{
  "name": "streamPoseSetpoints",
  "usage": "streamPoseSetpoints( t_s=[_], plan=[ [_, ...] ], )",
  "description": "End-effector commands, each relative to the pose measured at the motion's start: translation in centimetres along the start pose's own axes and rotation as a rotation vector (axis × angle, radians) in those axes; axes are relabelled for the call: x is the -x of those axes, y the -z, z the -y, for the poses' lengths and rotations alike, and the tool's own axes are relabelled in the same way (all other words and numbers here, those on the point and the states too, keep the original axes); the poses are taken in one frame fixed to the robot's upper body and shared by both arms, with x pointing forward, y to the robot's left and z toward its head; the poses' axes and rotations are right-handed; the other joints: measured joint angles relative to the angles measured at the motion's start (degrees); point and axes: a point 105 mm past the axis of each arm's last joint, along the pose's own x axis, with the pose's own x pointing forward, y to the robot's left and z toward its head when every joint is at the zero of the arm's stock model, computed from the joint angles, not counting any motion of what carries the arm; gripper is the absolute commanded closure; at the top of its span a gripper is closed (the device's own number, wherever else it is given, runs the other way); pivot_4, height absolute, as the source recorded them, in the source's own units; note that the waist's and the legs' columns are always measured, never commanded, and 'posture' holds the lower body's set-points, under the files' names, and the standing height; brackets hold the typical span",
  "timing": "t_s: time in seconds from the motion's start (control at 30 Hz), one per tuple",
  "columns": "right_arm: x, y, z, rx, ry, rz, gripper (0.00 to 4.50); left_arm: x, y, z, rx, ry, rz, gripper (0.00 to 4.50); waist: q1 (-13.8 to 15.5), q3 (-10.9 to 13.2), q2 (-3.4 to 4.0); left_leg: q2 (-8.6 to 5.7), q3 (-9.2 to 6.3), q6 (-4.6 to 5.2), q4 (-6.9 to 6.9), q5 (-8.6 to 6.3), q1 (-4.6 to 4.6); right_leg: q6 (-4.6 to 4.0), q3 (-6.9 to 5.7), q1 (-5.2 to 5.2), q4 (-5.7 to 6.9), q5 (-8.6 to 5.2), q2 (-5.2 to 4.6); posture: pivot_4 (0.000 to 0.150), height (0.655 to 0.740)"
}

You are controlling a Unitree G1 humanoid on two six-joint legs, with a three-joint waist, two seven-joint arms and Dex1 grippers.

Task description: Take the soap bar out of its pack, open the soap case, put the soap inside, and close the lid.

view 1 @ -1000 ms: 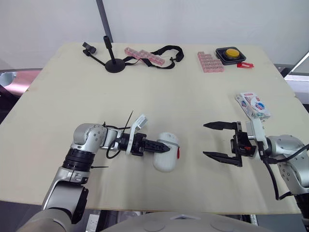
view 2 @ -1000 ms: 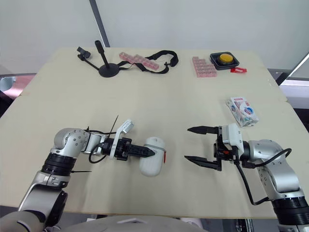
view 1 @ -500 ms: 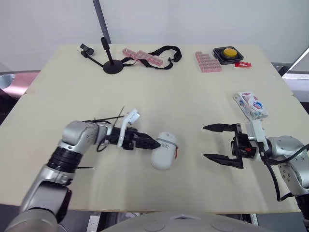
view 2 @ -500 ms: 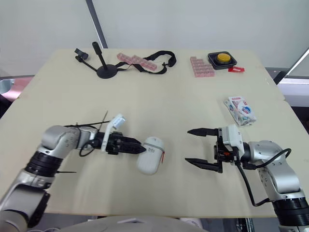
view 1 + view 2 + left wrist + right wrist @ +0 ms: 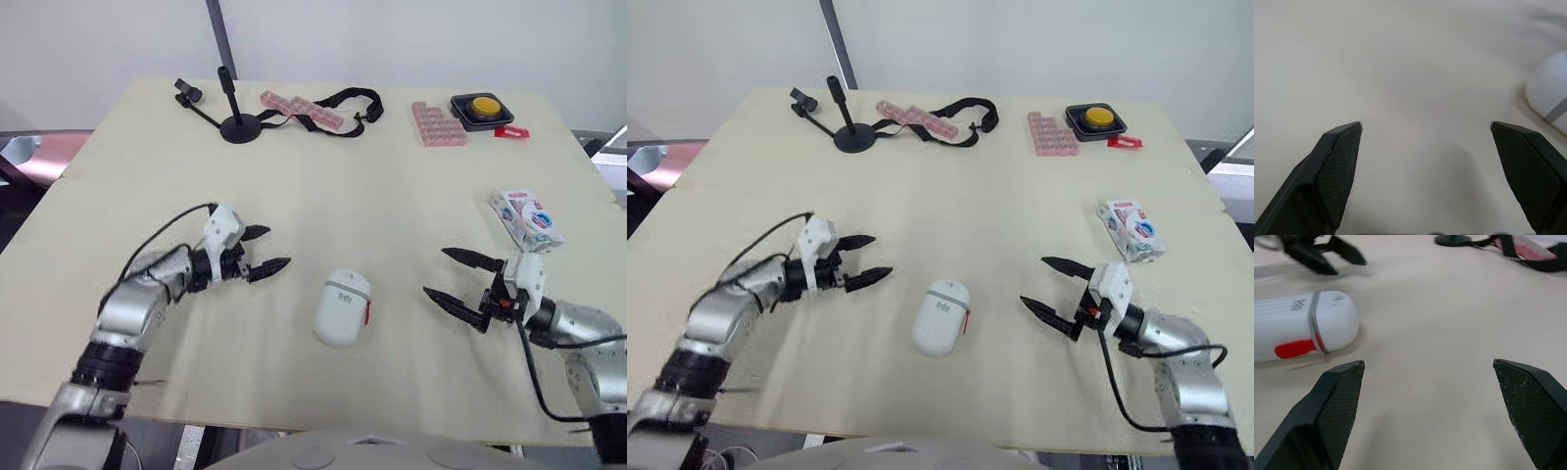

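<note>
**Both grippers empty, closed soap case between them**

The left gripper (image 5: 266,249) is low over the worktop (image 5: 392,196). Its two black fingers (image 5: 269,265) are spread wide with nothing between them. The soap case (image 5: 343,306), white with a red latch on its side, lies shut on the worktop. It is ahead of those fingertips and slightly off their line, near them but not touching.

The right gripper (image 5: 441,273) points toward the case from the opposite side. Its fingers (image 5: 465,258) are also spread and hold nothing. The case lies beyond their tips, clearly apart from them, with the red latch turned toward them.

The soap pack (image 5: 526,217), printed in white, blue and red, lies behind the right fingers, close to that wrist.

Well beyond both pairs of fingertips, along the worktop's far edge, are a small black stand (image 5: 235,127), a black strap (image 5: 343,101), pink blocks (image 5: 439,124) and a yellow button (image 5: 483,106).
</note>
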Motion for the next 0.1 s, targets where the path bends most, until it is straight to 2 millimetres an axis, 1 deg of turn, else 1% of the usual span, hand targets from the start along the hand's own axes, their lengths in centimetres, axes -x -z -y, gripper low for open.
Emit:
streamPoseSetpoints(
  t_s=[0.03, 0.1],
  plan=[
    [0.61, -0.6, 0.84, 0.069, 0.093, 0.027, 0.0, 0.03, -0.24, -0.06, -0.078, -0.092, 0.019, 0.04, -0.3, 0.0, -0.01, -0.01, -0.06, 0.0, 0.03, 0.01, 0.02, 0.0, -0.01, -0.01, -0.02, 0.0, -0.03, 0.15, 0.74],
    [0.87, -0.13, 0.83, 0.067, 0.123, 0.022, 0.0, 0.08, 0.37, -0.07, -0.103, -0.142, 0.003, 0.04, -0.5, 0.0, -0.01, -0.01, -0.13, 0.0, 0.05, 0.06, 0.09, 0.0, -0.03, 0.03, 0.0, 0.0, -0.07, 0.15, 0.74]
  ],
)
